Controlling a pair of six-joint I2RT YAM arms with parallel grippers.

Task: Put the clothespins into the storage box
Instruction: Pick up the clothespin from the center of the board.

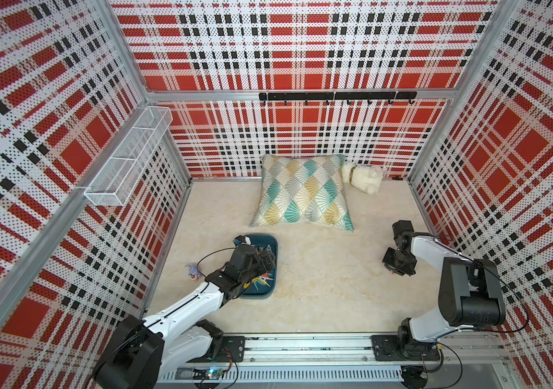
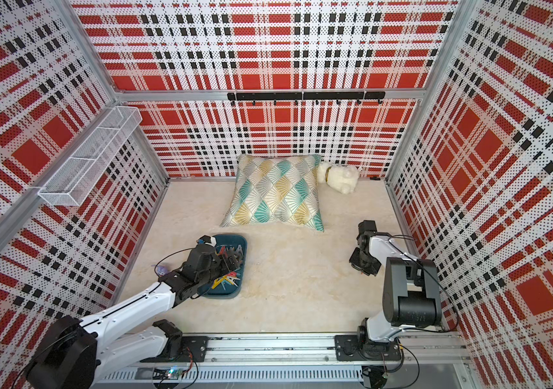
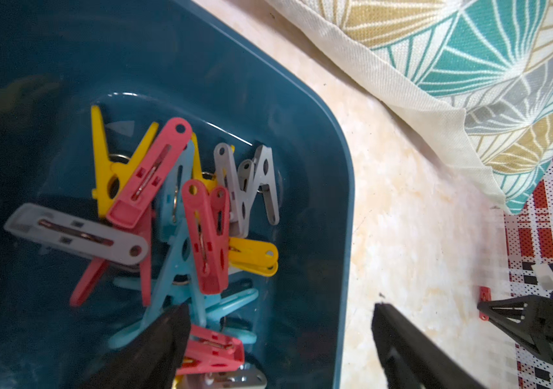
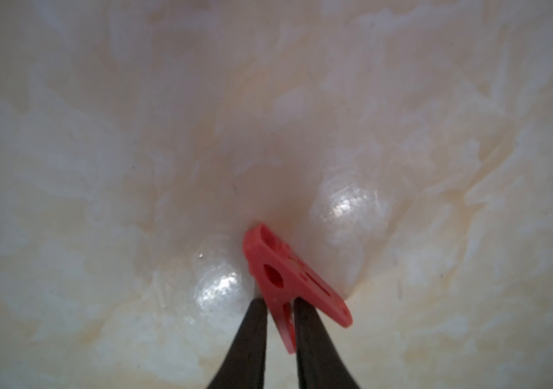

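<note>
The dark teal storage box [image 1: 273,247] [image 2: 243,243] lies on the cream rug at the left. Several clothespins [image 3: 181,208] in yellow, red-pink, light blue and grey are heaped inside it, and they show in both top views [image 1: 261,282] [image 2: 226,281]. My left gripper [image 3: 280,308] [image 1: 266,261] hovers open over the box, one finger above the heap and the other beyond the box's rim [image 3: 344,235]. Far right, my right gripper [image 4: 280,303] [image 1: 398,266] is down at the rug, shut on one leg of a red clothespin [image 4: 278,266] [image 3: 485,295].
A patterned pillow [image 1: 302,192] leans at the back wall with a white plush toy [image 1: 362,176] beside it. A small purple toy [image 1: 192,271] lies left of the box. A white wire basket [image 1: 127,161] hangs on the left wall and a black hook rail [image 1: 335,96] on the back wall.
</note>
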